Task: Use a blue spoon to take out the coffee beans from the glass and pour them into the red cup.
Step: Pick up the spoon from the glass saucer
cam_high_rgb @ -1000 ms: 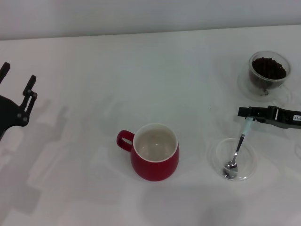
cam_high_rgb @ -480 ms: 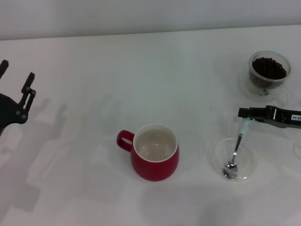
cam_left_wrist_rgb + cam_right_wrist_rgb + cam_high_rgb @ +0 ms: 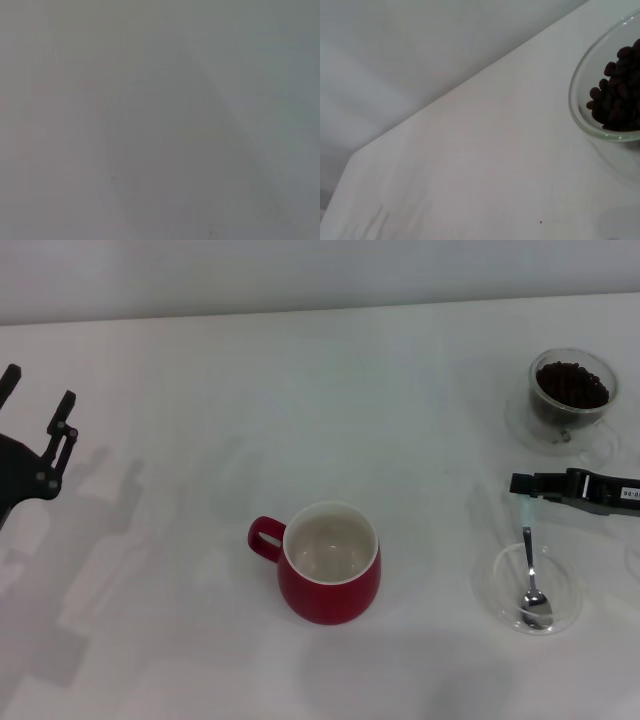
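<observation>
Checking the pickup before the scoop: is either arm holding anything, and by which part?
The right gripper holds the blue spoon by the end of its pale handle; its bowl rests in the clear dish. The left gripper holds nothing.

Dark-red cup (image 3: 330, 565), white inside; near-black beans (image 3: 571, 383); pale-blue spoon handle (image 3: 526, 512).

Black left hand (image 3: 38, 435) with small screws; white-labelled black right hand (image 3: 530, 485).

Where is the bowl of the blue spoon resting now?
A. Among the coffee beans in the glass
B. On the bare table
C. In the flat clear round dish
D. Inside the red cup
C: the blue spoon rests its metal bowl inside the flat clear round dish.
</observation>
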Robot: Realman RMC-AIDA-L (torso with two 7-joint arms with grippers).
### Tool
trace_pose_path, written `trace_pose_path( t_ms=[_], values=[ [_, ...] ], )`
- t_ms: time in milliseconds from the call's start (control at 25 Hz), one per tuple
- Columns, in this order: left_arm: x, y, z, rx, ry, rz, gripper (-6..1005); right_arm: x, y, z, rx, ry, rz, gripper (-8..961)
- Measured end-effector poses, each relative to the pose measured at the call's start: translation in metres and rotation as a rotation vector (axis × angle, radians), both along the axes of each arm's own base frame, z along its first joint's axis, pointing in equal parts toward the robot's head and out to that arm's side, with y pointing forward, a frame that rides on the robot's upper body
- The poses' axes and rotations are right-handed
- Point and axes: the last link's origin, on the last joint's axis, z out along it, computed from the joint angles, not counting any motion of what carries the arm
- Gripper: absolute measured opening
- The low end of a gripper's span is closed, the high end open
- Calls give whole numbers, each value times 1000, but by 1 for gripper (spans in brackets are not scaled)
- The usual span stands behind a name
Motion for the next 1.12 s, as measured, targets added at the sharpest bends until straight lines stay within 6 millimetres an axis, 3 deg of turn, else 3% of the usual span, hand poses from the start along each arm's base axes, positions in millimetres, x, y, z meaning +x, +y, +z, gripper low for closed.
trace_pose_path(
  t_ms=[600, 1120],
  values=[
    [-2, 1, 0, 3, 0, 15, 491, -4, 3, 1, 1, 9, 15, 154],
    [-4, 3, 4, 27, -5, 33, 490, -6, 7, 16, 101, 26, 44, 147]
  ],
)
